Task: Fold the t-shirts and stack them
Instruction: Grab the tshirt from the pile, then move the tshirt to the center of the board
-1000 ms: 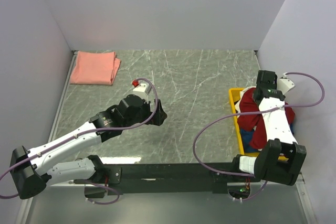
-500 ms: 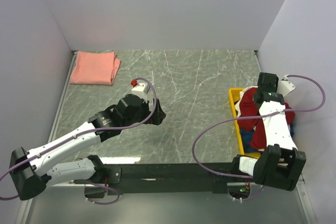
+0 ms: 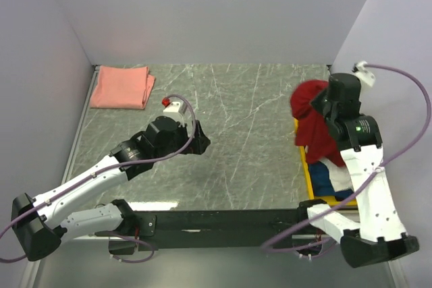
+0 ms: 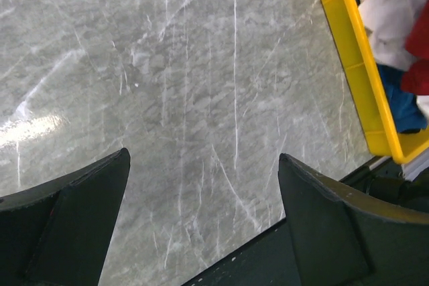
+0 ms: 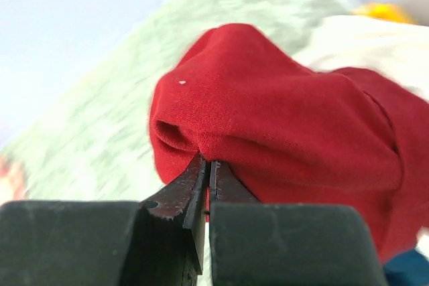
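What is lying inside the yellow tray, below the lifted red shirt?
In the yellow tray a white cloth and a blue cloth show. The red shirt, held by the right claw, hangs over them and hides the rest.

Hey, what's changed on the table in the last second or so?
The right arm rose, and the right gripper, shut on the deep red cloth t-shirt, pulled it up out of the flat yellow plastic tray. The left arm edged slightly toward the far side, with the left gripper open over the marble table. The folded salmon pink t-shirt stayed in the far left corner.
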